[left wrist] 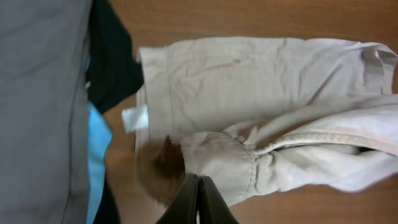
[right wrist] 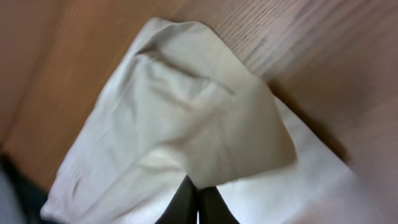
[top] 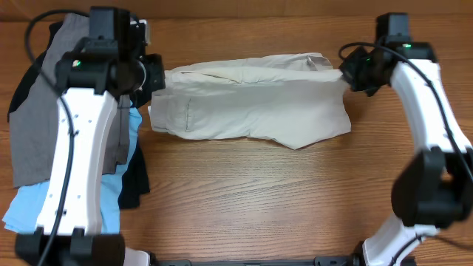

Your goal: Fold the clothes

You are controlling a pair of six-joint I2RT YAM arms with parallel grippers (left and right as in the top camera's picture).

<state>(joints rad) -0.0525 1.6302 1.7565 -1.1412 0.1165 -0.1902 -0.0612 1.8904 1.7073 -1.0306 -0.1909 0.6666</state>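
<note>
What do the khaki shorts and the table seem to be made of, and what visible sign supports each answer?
The khaki shorts: probably woven cotton twill, matte; the left wrist view shows a fine ribbed weave, stitched seams and soft creases. The table: wood or wood-look laminate, slight sheen; streaky grain runs across it, but the pictures cannot settle which.

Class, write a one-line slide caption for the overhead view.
Left gripper and right gripper hold opposite ends of khaki shorts on a wooden table.
</note>
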